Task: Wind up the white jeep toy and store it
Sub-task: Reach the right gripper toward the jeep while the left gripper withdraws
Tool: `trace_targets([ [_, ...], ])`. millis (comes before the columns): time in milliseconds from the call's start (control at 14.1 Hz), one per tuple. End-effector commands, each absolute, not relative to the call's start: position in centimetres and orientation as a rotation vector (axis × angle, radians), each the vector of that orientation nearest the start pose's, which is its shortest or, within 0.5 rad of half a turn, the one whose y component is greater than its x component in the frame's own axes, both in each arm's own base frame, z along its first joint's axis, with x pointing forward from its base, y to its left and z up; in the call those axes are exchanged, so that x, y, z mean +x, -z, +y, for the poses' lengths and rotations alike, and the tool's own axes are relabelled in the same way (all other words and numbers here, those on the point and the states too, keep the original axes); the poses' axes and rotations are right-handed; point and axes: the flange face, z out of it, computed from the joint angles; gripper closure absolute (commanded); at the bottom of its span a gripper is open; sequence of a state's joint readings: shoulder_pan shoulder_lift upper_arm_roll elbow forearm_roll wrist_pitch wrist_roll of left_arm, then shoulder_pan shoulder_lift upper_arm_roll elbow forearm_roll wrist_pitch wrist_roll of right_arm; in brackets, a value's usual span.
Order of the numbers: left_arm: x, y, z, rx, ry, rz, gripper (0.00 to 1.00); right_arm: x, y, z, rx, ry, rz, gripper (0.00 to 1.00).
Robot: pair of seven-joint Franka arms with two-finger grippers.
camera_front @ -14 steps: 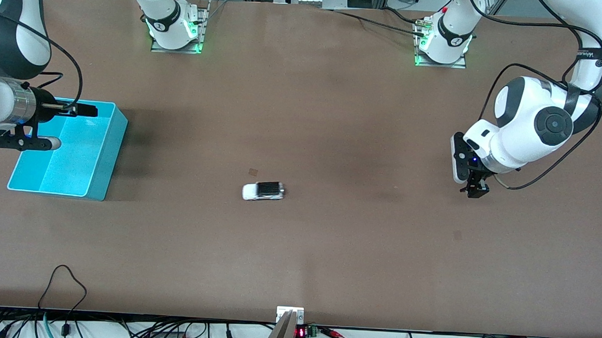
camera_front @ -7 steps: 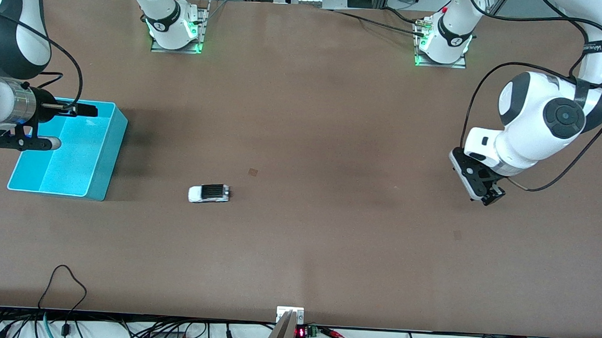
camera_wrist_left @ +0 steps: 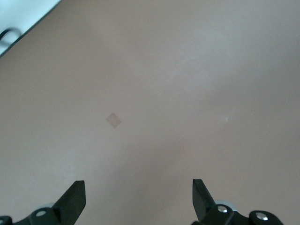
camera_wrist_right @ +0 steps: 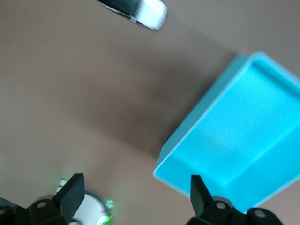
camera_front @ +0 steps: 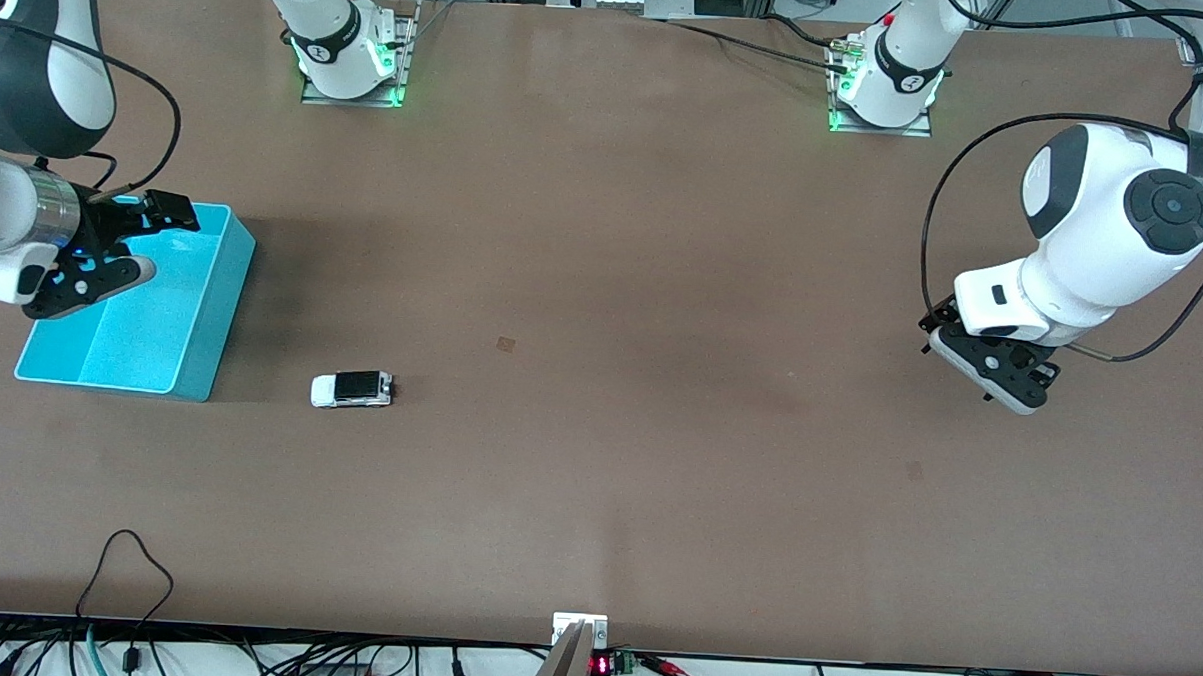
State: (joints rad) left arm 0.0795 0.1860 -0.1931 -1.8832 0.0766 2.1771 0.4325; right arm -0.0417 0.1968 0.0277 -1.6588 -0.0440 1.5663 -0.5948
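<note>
The turquoise bin (camera_front: 142, 302) sat at the right arm's end of the table, nothing visible inside it; its inner floor showed bare in both the front and right wrist views. The white jeep toy (camera_front: 352, 389) stood on the table near the bin, a little nearer the front camera and toward the table's middle, touched by neither arm. The right gripper (camera_front: 114, 246) hung over the bin's rim, fingers (camera_wrist_right: 70, 192) spread apart, holding nothing. The right wrist view caught the jeep only at its edge, blurred. The left gripper (camera_front: 995, 377) hung over bare table at the left arm's end, fingers (camera_wrist_left: 75, 201) apart, empty. A small faint square mark (camera_wrist_left: 113, 120) lay on the tabletop.
</note>
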Motion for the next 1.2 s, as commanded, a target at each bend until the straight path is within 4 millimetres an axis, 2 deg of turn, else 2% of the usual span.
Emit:
trace_targets([
  [0,60.0,-44.8,-6.8,-3.060,0.147,0.500,0.00,60.2,-45.7,-1.2,-2.810,-0.384,-1.198,0.00],
  [71,59.9,-45.7,-6.5,-3.082,0.136,0.371,0.00,60.6,-45.3,-1.2,-2.768,-0.354,-1.302,0.00],
  [212,60.3,-48.2,-5.2,-3.093,0.117,0.227,0.00,61.3,-44.5,-1.1,-2.702,-0.311,-1.459,0.00],
  [425,60.7,-50.8,-3.6,-3.133,0.143,0.150,0.00,62.0,-43.3,-0.1,-2.619,-0.238,-1.685,0.00],
  [567,60.2,-52.2,-2.0,-3.178,0.081,0.064,0.00,62.1,-41.6,0.1,-2.561,-0.150,-1.833,0.00],
  [708,59.6,-54.0,-0.7,-3.177,0.106,-0.039,0.00,62.4,-40.0,0.3,-2.494,-0.090,-1.962,0.00],
  [850,58.7,-54.9,-0.7,-3.177,0.057,-0.086,0.00,62.3,-38.1,2.0,-2.411,-0.036,-2.097,0.00],
  [992,58.0,-55.9,-0.5,-3.173,0.062,-0.089,0.00,62.6,-36.1,3.2,-2.380,-0.016,-2.140,0.00],
  [1133,57.3,-56.9,-1.2,-3.167,0.065,-0.040,0.00,63.0,-33.9,4.7,-2.340,-0.016,-2.177,0.00],
])
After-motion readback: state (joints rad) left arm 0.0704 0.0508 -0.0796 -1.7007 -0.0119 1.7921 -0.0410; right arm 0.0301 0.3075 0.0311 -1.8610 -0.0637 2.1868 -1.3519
